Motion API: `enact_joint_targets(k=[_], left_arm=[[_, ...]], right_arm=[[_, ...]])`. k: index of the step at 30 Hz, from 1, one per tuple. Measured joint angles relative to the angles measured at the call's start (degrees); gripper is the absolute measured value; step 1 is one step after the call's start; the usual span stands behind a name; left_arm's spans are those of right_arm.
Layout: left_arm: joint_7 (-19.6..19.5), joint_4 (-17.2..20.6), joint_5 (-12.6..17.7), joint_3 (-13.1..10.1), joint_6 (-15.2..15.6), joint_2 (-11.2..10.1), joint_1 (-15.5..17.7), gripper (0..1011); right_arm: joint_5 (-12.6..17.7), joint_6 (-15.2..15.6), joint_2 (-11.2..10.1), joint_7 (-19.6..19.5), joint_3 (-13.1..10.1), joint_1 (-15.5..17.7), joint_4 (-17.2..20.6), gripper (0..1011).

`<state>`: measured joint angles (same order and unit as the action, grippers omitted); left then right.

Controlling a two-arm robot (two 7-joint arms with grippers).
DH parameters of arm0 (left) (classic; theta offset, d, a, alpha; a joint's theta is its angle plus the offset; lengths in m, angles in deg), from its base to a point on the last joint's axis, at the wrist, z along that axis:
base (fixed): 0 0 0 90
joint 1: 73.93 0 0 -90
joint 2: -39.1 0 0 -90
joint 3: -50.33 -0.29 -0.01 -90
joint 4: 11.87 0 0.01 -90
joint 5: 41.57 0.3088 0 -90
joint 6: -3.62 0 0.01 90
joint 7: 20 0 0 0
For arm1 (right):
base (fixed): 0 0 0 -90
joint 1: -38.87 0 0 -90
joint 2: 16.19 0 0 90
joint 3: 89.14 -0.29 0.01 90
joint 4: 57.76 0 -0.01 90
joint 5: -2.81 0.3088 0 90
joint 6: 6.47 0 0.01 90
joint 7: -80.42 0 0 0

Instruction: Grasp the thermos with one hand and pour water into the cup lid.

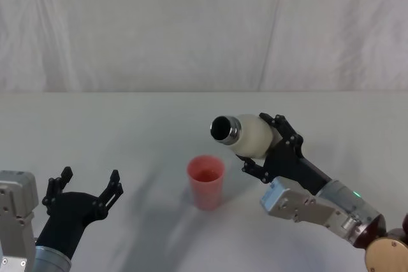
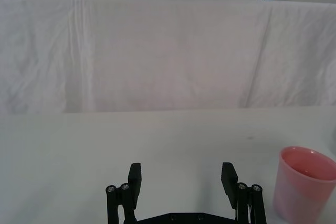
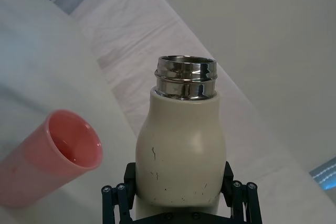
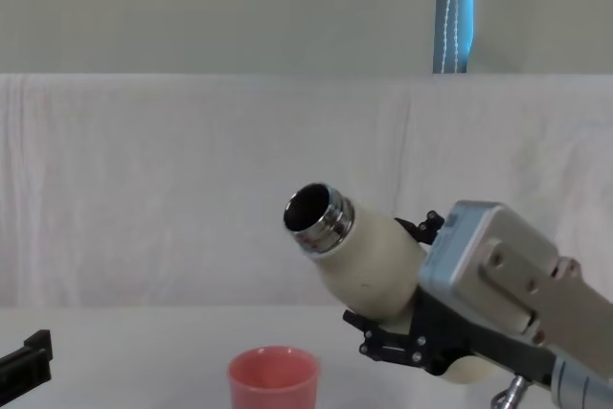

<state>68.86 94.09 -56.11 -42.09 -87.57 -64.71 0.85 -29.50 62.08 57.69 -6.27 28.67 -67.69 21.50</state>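
I've got the right pincer (image 1: 264, 148) clamped on the thermos (image 1: 250, 135), fingers on either side of the lower body, bottle held up off the tabletop (image 1: 127, 132) and tipped over toward my left, w/ the steel neck pointing left and slightly up in the chest view. Mouth is open, dark inside; can't tell from any cam whether there's water at the lip. The pink cup lid (image 1: 206, 181) stands upright on the tabletop, below and a bit left of the thermos mouth, not touching it. In the right wrist view the thermos (image 3: 181, 150) sits between the pincer fingers (image 3: 116, 198), scuff marks on the cream body, and the cup lid (image 3: 52, 156) is off to the side of it w/ its opening toward the cam. Inside of the cup lid looks glossy at the bottom in the left wrist view (image 2: 305, 182), maybe a little liquid, but not sure. Left pincer (image 1: 86, 186) is low at the near left of the tabletop, fingers spread apart, holding nothing, well apart from the cup lid. Chest view has the thermos (image 4: 364, 256) high above the cup lid (image 4: 273, 378). White cloth backdrop (image 1: 204, 23) behind the tabletop.
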Motion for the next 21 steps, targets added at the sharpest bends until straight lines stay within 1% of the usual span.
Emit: enact_joint_targets(k=[7,21], left_arm=[[0.00,0.00,0.00,0.00,0.00,0.00,0.00,1001],[0.00,0.00,0.00,0.00,0.00,0.00,0.00,1001]], right_arm=[[-1.09,0.19,0.05,-1.14,0.98,-1.27,-1.10,962],[-1.17,0.25,0.07,-1.22,1.04,-1.34,-1.17,962]])
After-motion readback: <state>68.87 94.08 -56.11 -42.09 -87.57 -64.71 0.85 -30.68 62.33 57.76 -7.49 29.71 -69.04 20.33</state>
